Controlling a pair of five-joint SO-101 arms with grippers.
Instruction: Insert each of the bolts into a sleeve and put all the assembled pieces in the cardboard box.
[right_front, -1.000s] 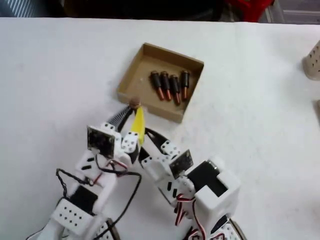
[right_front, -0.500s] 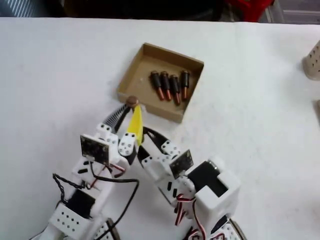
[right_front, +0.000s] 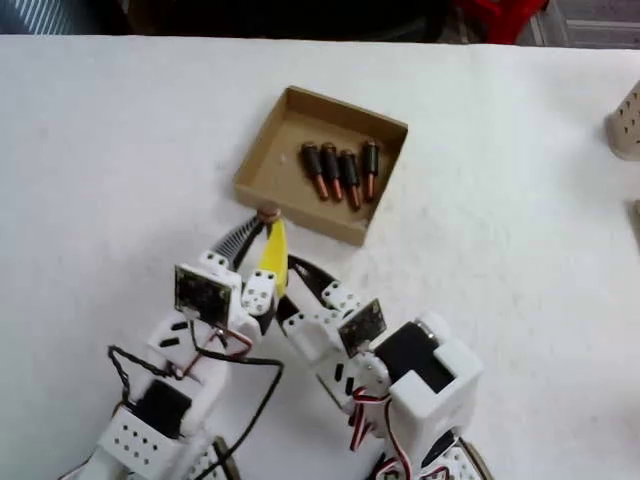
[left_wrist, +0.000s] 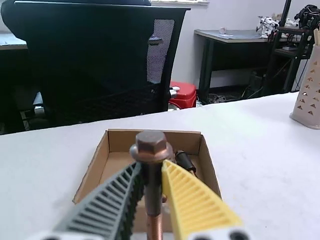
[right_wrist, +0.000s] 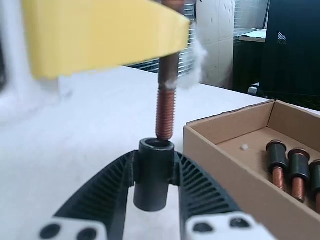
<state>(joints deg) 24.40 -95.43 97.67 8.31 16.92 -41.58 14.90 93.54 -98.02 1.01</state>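
Copper bolt (left_wrist: 151, 145) in left hand (left_wrist: 151, 167) | tip above sleeve (right_wrist: 152, 180) in right hand (right_wrist: 153, 161)

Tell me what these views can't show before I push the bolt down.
Right wrist view: top frame edge cuts off the bolt head; sleeve rim hides whether the tip is in.
Left wrist view: bolt tip and sleeve cut off by the frame edge.
High view: left jaws cover the sleeve.

Bright, even light; faint soft shadows

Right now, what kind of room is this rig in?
Probably an office or lab: a black mesh office chair behind the white table, and a dark desk against the far wall.
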